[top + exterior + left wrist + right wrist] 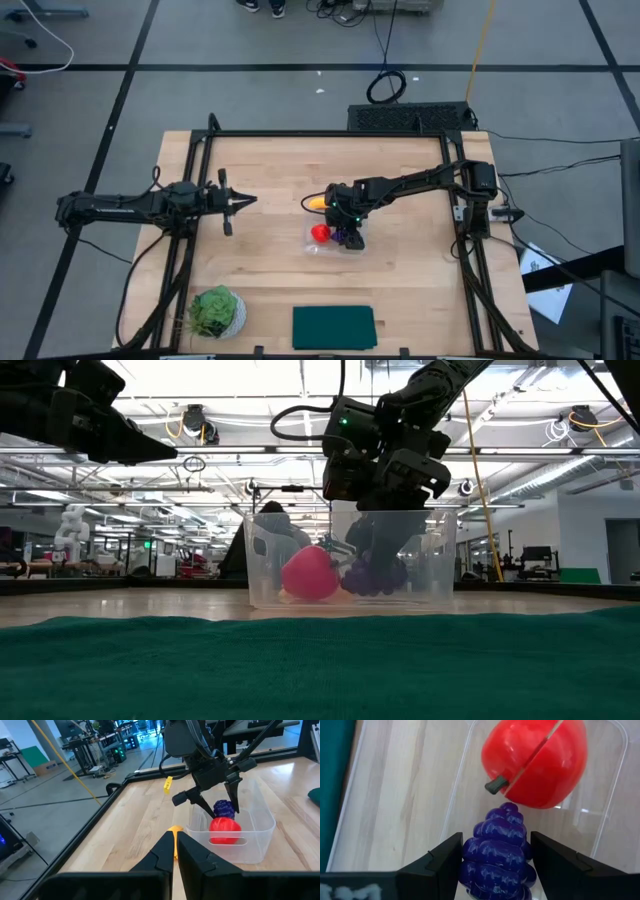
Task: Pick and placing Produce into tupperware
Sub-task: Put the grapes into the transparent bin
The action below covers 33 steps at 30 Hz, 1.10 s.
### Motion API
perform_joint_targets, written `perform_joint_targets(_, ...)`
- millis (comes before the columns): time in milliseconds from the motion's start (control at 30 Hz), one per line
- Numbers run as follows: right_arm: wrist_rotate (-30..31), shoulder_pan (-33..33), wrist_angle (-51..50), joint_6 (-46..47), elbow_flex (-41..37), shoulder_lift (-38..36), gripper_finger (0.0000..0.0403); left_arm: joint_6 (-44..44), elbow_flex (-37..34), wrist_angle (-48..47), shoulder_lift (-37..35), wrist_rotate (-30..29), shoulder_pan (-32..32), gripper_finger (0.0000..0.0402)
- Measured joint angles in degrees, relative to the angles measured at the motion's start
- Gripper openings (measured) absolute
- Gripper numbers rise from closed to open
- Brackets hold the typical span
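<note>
The clear tupperware (310, 246) stands at the table's middle. The red round fruit (320, 233) rests on its floor. My right gripper (348, 230) reaches down into the tupperware and is shut on the purple grape cluster (495, 855), right beside the red fruit (535, 762). The yellow banana (315, 202) lies on the table just outside the tupperware's far left corner. My left gripper (250, 200) hovers shut and empty to the left, pointing at the banana (175, 828). My right gripper pinches the grape cluster's two flanks (467, 855) between its two fingers (440, 860). The fingers come from above, slanting down into the tupperware (440, 560). The cluster (375, 575) sits low inside, at or just above the floor; I cannot tell which.
A potted green leafy plant (215, 312) stands at the near left. A dark green flat rectangle (333, 327) lies at the near edge and fills the low view's foreground (300, 660). Black frame rails (190, 200) run along the table's left, right and far sides.
</note>
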Motion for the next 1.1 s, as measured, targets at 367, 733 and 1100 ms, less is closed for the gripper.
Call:
perform_joint_targets(367, -0.01, 0.00, -0.34, -0.83, 0.00, 0.00, 0.0208, 0.00, 0.00, 0.01, 0.01, 0.00, 0.00, 0.0026)
perform_joint_targets(733, 0.11, 0.00, -0.79, -1.96, 0.00, 0.02, 0.0208, 0.02, 0.00, 0.01, 0.02, 0.00, 0.00, 0.0026)
perform_joint_targets(1100, 0.11, 0.01, -0.33, -2.14, 0.00, 0.07, 0.0208, 0.01, 0.00, -0.10, 0.00, 0.00, 0.00, 0.0026)
